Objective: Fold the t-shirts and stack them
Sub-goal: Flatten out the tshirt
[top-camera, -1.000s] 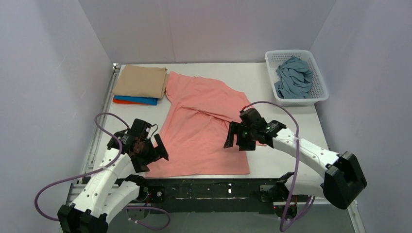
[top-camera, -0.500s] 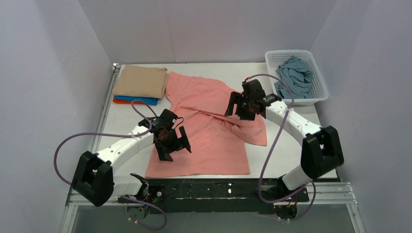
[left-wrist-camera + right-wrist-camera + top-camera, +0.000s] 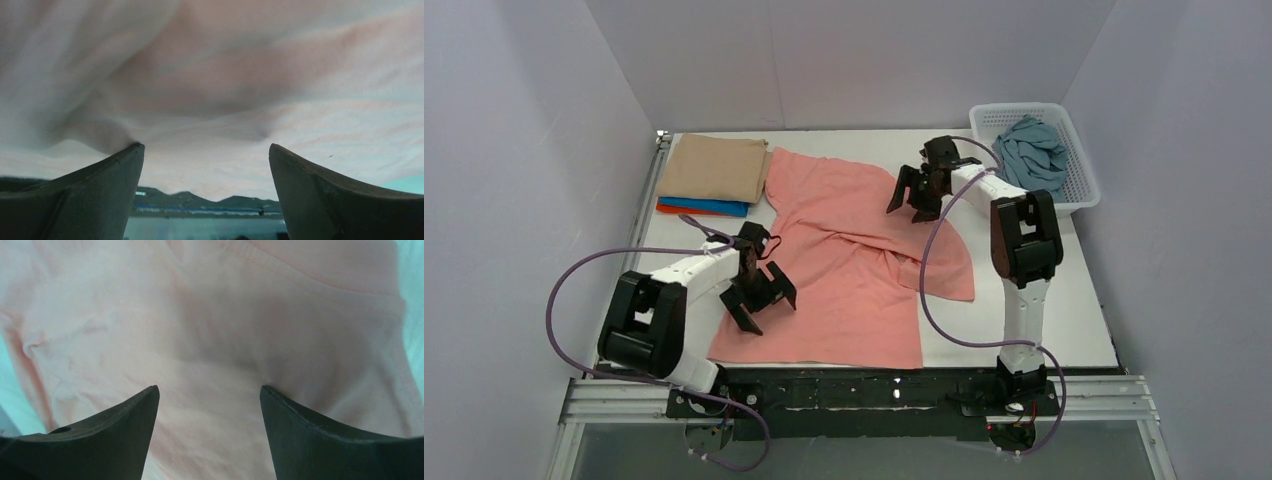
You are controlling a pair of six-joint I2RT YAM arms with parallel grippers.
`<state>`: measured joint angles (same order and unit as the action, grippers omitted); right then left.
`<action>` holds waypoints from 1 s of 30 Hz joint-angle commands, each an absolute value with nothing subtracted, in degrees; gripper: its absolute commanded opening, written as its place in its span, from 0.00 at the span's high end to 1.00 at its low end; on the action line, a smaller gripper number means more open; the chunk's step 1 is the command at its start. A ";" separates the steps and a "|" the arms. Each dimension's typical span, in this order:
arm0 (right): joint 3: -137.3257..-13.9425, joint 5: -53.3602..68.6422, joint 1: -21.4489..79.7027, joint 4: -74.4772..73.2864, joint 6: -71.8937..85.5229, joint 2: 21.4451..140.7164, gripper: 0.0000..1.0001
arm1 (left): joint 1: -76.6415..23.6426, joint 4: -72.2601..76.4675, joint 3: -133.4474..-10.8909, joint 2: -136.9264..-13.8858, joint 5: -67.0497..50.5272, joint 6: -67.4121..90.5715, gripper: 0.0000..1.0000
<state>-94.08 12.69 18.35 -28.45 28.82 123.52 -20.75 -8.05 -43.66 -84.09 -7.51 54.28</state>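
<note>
A salmon-pink t-shirt (image 3: pixel 844 270) lies spread and wrinkled across the middle of the table, its right side folded over. My left gripper (image 3: pixel 761 302) is open, low over the shirt's left edge near the hem. In the left wrist view pink cloth (image 3: pixel 240 90) fills the frame above the left gripper (image 3: pixel 205 147), one fingertip (image 3: pixel 131 150) at a crease. My right gripper (image 3: pixel 913 203) is open above the shirt's far right shoulder; pink cloth (image 3: pixel 210 340) lies under the right gripper (image 3: pixel 208 388). Tan (image 3: pixel 714 168), blue (image 3: pixel 716 207) and orange-red (image 3: pixel 669 209) shirts lie folded in a stack at the back left.
A white mesh basket (image 3: pixel 1074 195) at the back right corner holds a crumpled grey-blue t-shirt (image 3: pixel 1029 150). Bare white table (image 3: pixel 1034 300) shows right of the pink shirt. Purple cables loop from both arms over the table.
Both arms moved further in over the table. The left gripper came onto the shirt's left edge; the right one travelled back to the far right shoulder. The shirt's lower hem shifted slightly left.
</note>
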 commanded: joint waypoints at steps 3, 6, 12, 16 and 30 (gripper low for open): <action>-67.96 18.18 11.29 -23.39 33.38 109.50 0.18 | -12.97 -23.50 -52.91 -95.47 2.98 46.36 0.02; -54.10 19.78 9.51 -22.05 35.19 99.32 0.19 | -11.50 -24.24 -63.40 -104.59 2.83 43.91 0.02; -31.50 19.47 14.54 -28.04 43.97 73.93 0.21 | -12.70 -29.46 -91.07 -122.23 -4.38 41.73 0.02; -30.83 11.34 20.65 -39.24 45.97 51.91 0.21 | -15.20 -32.63 -102.58 -123.37 -1.98 37.65 0.02; -63.37 4.22 18.59 -29.96 28.75 87.78 0.15 | -30.04 -19.30 -65.35 -96.07 -7.02 48.52 0.02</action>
<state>-56.71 5.48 20.25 -33.61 33.41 76.16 -28.36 -23.38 -75.35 -93.76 0.73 42.57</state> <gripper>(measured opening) 0.859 0.981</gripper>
